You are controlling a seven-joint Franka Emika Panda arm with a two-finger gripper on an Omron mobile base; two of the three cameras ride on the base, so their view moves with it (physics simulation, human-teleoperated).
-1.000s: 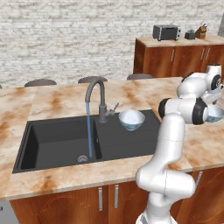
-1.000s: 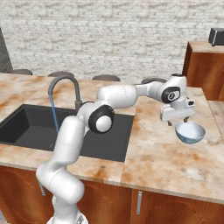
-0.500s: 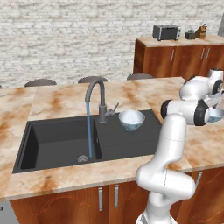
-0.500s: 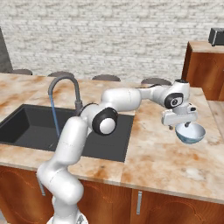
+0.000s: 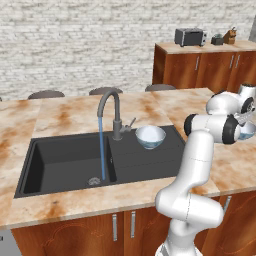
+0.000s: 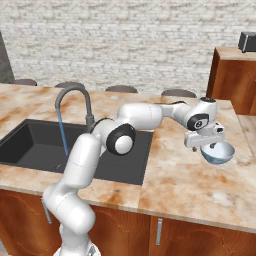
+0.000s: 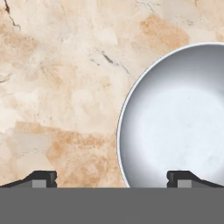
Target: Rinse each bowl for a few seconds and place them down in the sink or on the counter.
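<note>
One bowl (image 5: pixel 150 136) stands upright on the ribbed drainboard of the black sink (image 5: pixel 65 160), right of the faucet (image 5: pixel 112 107). The other bowl (image 6: pixel 218 153) rests on the counter (image 6: pixel 185 185) well right of the sink (image 6: pixel 30 145). My gripper (image 6: pixel 206 145) hovers just over this bowl's near-left rim, open and holding nothing. In the hand view the bowl (image 7: pixel 179 118) shows its pale inside. Its rim runs between the fingers of the gripper (image 7: pixel 111 177): one fingertip over the marble (image 7: pixel 57 87), the other over the bowl's inside. From the left base the arm covers part of this bowl (image 5: pixel 246 131).
A thin stream of water (image 5: pixel 102 150) runs from the faucet (image 6: pixel 75 97) into the basin. Dark stools (image 5: pixel 46 94) line the island's far side. A far wooden cabinet (image 5: pixel 200 67) carries a toaster (image 5: pixel 190 36). The counter's right end lies just beyond the bowl.
The hand has drifted a little right and come down closer to the bowl on the counter. Its jaws stayed open. Neither bowl moved.
</note>
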